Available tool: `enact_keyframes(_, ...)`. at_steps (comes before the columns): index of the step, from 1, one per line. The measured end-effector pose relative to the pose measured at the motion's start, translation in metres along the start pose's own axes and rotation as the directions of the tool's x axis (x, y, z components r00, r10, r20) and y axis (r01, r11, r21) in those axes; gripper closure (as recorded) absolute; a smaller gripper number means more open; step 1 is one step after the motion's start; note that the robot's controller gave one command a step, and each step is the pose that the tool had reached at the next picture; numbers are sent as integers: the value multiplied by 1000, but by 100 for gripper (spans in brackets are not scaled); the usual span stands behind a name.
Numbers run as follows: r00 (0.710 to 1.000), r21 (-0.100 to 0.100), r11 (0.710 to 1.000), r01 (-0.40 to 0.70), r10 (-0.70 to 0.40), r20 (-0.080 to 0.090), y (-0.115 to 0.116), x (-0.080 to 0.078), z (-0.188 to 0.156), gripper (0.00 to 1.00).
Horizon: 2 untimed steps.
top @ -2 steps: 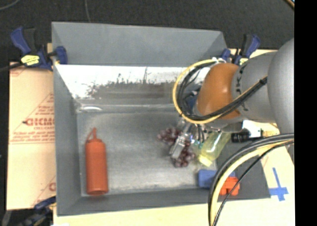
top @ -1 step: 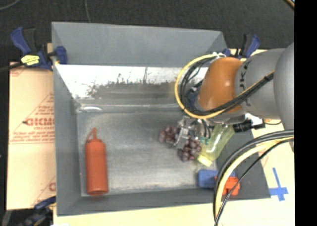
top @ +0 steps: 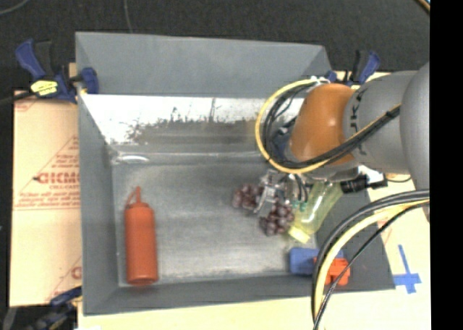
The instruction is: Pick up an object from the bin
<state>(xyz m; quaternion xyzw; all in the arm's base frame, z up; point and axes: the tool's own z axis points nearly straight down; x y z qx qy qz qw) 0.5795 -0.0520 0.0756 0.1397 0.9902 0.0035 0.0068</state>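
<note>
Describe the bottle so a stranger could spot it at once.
Start at the grey metal bin and look at its floor's left side. An orange-red squeeze bottle lies there alone, nozzle toward the back wall. It is long and smooth, unlike the knobbly purple grape bunch to its right.

One camera looks steeply down into the bin point(top: 202, 68), slightly sideways.

- Yellowish-green thing point(top: 314, 214) just right of the claw point(top: 278, 197): partly covered by the arm point(top: 391, 119), its kind unclear.
- Blue block point(top: 301, 260) below the claw: right end behind a cable point(top: 322, 263).
</note>
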Motion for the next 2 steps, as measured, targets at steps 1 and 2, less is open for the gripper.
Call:
enact_keyframes(1, 1000, 0, 1000, 1, -1, -1, 0, 0, -26, 100)
enact_keyframes(2, 1000, 0, 1000, 1, -1, -5, -1, 1, -67, 100)
